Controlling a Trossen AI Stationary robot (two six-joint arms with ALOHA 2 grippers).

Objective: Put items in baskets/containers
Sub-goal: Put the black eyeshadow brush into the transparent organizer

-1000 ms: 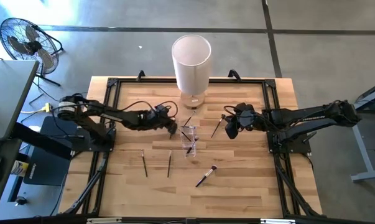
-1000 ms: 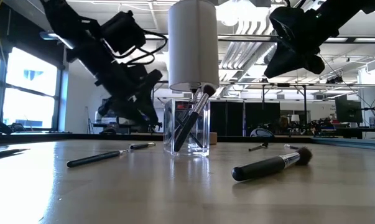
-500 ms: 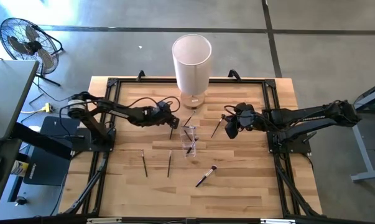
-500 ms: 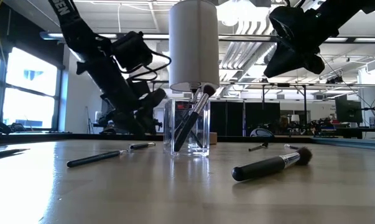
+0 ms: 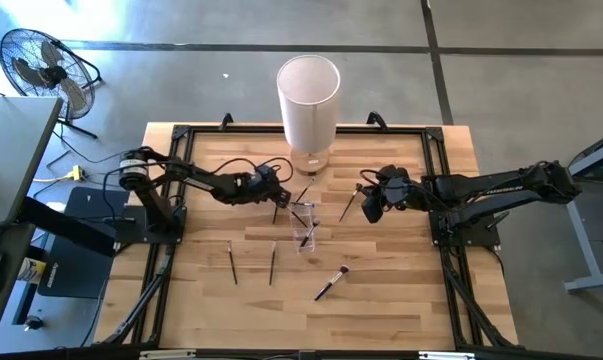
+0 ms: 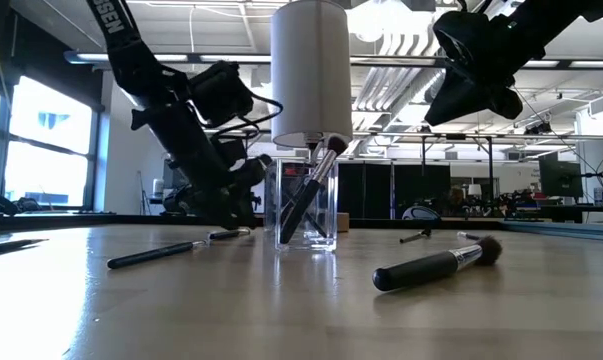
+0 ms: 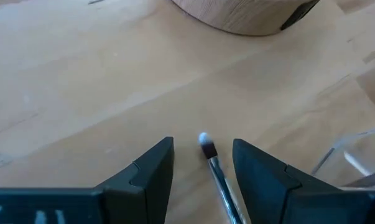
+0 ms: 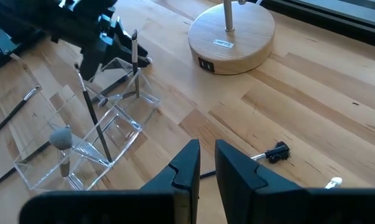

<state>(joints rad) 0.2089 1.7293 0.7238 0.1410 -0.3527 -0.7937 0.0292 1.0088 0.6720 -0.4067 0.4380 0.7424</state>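
Note:
The clear plastic cup (image 5: 304, 224) (image 6: 306, 205) stands upright at the table's middle with a few brushes leaning in it. My left gripper (image 5: 278, 203) (image 7: 203, 146) is open, low over the table just left of the cup. A thin dark brush with a pale tip (image 7: 215, 168) lies flat on the wood between its fingers, untouched. My right gripper (image 5: 367, 210) (image 8: 207, 165) is shut and hangs above the table right of the cup, over a dark-tipped brush (image 8: 275, 151). More brushes (image 5: 231, 262) (image 5: 272, 263) (image 5: 331, 283) lie flat nearer the front edge.
A tall white cylinder (image 5: 308, 95) on a round wooden base (image 8: 232, 34) stands behind the cup at the far edge. A thick brush (image 6: 436, 265) lies in the foreground of the low view. Black frame rails (image 5: 176, 190) border the table's sides.
My left gripper has moved right toward the cup and come down closer to the table. The right arm, the cup and the brushes have stayed in place.

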